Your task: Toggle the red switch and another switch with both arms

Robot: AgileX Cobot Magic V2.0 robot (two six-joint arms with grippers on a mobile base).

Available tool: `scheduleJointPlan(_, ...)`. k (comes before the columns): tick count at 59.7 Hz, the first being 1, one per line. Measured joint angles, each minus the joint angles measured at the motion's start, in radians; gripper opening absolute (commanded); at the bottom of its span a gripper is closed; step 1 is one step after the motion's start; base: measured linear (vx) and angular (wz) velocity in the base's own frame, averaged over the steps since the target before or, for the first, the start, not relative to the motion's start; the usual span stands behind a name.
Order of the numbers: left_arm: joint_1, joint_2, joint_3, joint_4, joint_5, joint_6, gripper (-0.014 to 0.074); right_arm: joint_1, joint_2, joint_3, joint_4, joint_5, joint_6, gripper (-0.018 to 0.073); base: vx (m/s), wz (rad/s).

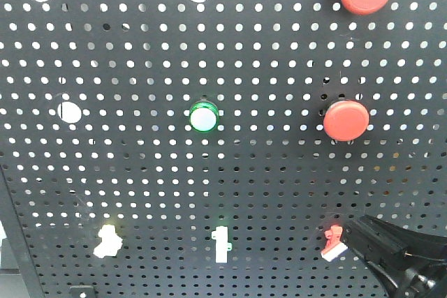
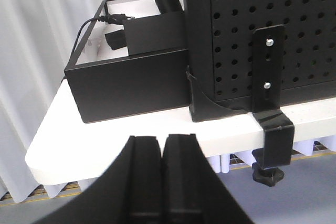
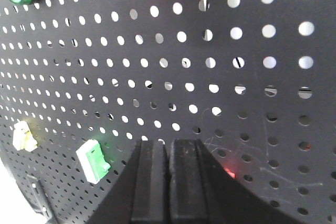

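Our right gripper (image 3: 168, 182) has its jaws pressed together, holding nothing, and its tip sits right at the red switch (image 1: 334, 242), low on the black pegboard (image 1: 140, 172). In the front view the gripper comes in from the lower right, its nose touching or just short of the lever's white tip; we cannot tell which. From the right wrist the lever is hidden under the fingers, with only a red glow just to their right. To flip it well, we judge the closed tip should push squarely on the lever end along its throw, not slide off sideways.

Our left gripper (image 2: 163, 182) is also closed and empty, well back from the board, facing the table edge and the clamp bracket (image 2: 270, 103). The pale yellow-white switch (image 1: 107, 241) is not in its view. It needs to rise and come up to that lever, keeping clear of the upright white toggle (image 1: 221, 245) between the two switches.
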Motion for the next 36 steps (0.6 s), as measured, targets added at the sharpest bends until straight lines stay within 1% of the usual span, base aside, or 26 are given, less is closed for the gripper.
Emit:
scheduleJointPlan(3,0.0,0.0,0.0,0.0,0.0,0.0,0.0002,-0.009,-0.01,0.006,0.0,-0.001,-0.02,-0.0006,0.0,0.0)
scheduleJointPlan(7,0.0,0.0,0.0,0.0,0.0,0.0,0.0002,-0.04,-0.051,0.028,0.0,0.0,-0.069,-0.0006,0.0,0.0)
scheduleJointPlan(12,0.0,0.0,0.0,0.0,0.0,0.0,0.0002,-0.104,-0.158,0.083,-0.005,-0.001,-0.114,-0.0006,0.0,0.0)
scheduleJointPlan(16,0.0,0.0,0.0,0.0,0.0,0.0,0.0002,-0.18,-0.265,0.15,-0.034,-0.002,-0.128,-0.0006,0.0,0.0)
scheduleJointPlan(22,0.0,0.0,0.0,0.0,0.0,0.0,0.0002,-0.318,-0.469,0.269,-0.076,-0.007,-0.131,-0.0006,0.0,0.0)
scheduleJointPlan(29,0.0,0.0,0.0,0.0,0.0,0.0,0.0002,-0.471,-0.699,0.412,-0.086,0.035,-0.131,-0.0006,0.0,0.0)
scheduleJointPlan(32,0.0,0.0,0.0,0.0,0.0,0.0,0.0002,-0.519,-0.764,0.469,-0.082,0.064,-0.131,-0.0006,0.0,0.0)
scheduleJointPlan(36,0.0,0.0,0.0,0.0,-0.002,0.0,0.0002,-0.558,-0.793,0.522,-0.08,0.106,-0.129,-0.0006,0.0,0.0)
